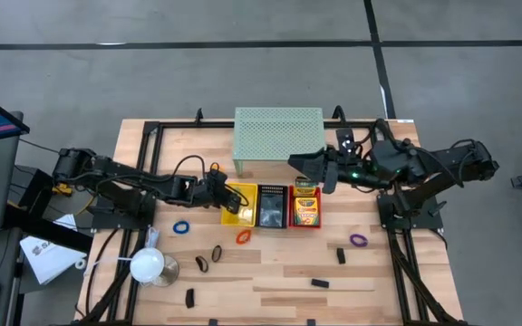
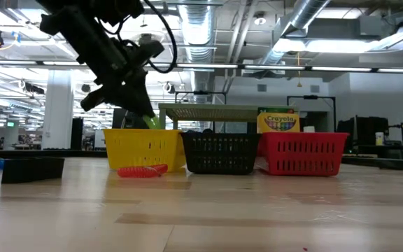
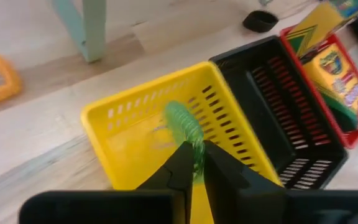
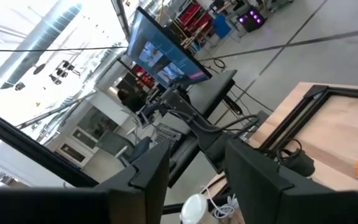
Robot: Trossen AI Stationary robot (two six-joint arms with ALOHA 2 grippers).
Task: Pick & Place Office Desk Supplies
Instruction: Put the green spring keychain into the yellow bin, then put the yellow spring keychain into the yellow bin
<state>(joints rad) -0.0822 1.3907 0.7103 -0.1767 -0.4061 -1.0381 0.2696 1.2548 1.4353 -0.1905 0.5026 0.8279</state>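
My left gripper (image 3: 194, 163) is shut on a green ring band (image 3: 182, 124) and hovers over the yellow basket (image 3: 135, 93), the left one of three baskets in a row at mid-table. In the low view the band (image 2: 151, 122) shows just above the yellow basket's rim (image 2: 145, 133). My right gripper (image 1: 295, 164) stands high over the pale green mesh shelf's near right corner, pointing level. It is open, with nothing between its fingers (image 4: 151, 177). Loose blue (image 1: 181, 226), red-orange (image 1: 243, 237) and purple (image 1: 359, 240) bands lie flat on the table. My left gripper pinches one end of the green band (image 3: 196, 155) between its two fingertips. The fingers slant down from the table's left side. The rest of the band sticks out past the tips, lifted clear, over the inside of the yellow basket.
A black basket (image 1: 271, 217) and a red basket (image 1: 304, 224) holding crayon boxes stand right of the yellow one. The mesh shelf (image 1: 277, 134) is behind them. An orange band (image 1: 214, 167), several black clips (image 1: 320, 283) and a white lamp-like object (image 1: 148, 265) lie around.
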